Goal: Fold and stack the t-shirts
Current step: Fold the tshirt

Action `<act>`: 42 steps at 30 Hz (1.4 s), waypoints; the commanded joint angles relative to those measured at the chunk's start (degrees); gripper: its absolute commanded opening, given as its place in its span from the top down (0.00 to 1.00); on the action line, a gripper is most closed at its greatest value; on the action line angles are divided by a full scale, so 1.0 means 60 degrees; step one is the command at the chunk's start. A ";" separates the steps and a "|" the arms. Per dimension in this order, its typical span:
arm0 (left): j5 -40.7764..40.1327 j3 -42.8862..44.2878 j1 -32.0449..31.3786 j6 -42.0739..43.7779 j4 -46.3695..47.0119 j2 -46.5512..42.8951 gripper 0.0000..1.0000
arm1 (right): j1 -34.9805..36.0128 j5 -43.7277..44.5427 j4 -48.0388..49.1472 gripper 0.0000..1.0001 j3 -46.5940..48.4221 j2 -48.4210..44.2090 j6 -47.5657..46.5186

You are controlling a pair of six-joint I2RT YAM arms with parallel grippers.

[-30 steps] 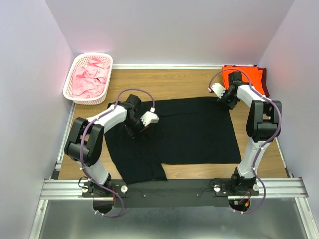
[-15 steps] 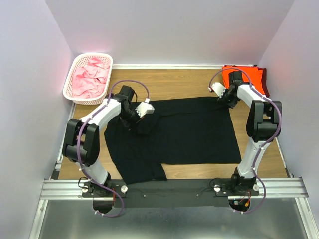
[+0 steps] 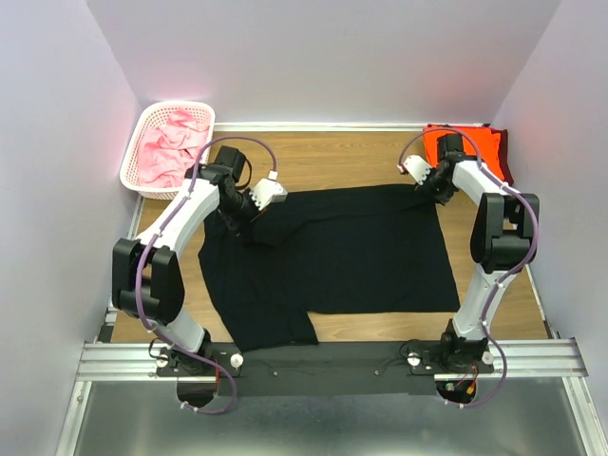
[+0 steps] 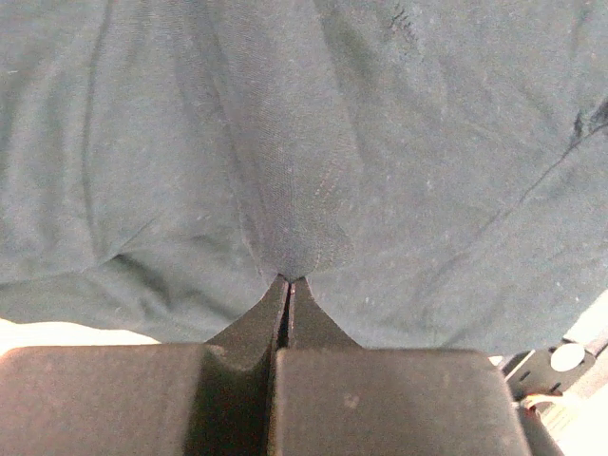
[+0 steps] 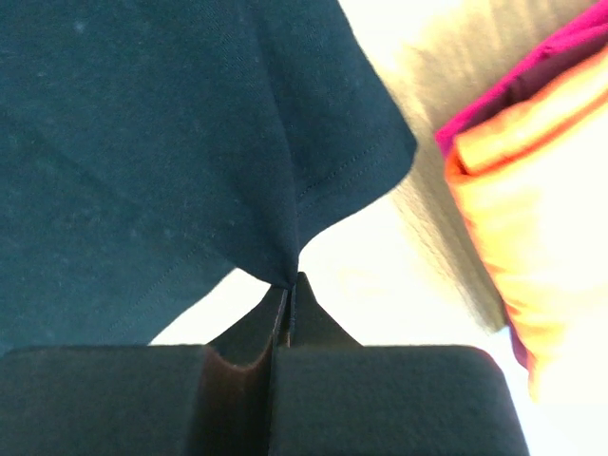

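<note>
A black t-shirt (image 3: 361, 252) lies spread across the counter (image 3: 332, 157). The right end effector (image 5: 290, 275) has just clamped onto its far right corner. The left end effector (image 4: 288, 277), pinching a fold, has pulled it toward the far left, likely flattening the shirt for folding.

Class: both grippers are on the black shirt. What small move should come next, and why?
Probably open both grippers shortly, letting go of the cloth. The left gripper and right gripper are each shut on a pinch of the black t-shirt, which lies spread out, unfolded, on the table.
</note>
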 commanded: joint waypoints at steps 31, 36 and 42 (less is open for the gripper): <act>-0.1429 0.0655 0.0377 0.0487 -0.0823 -0.2377 1.00 | -0.0087 0.0067 -0.0605 0.99 -0.1018 -0.1736 -0.0369; -0.1575 -0.0033 0.0377 0.0663 -0.0808 -0.2276 1.00 | -0.0087 -0.0021 -0.0722 0.99 -0.1282 -0.1795 -0.0369; -0.1546 -0.0327 0.0377 0.0794 -0.0648 -0.2085 1.00 | -0.0087 -0.0050 -0.0752 1.00 -0.1649 -0.1839 -0.0398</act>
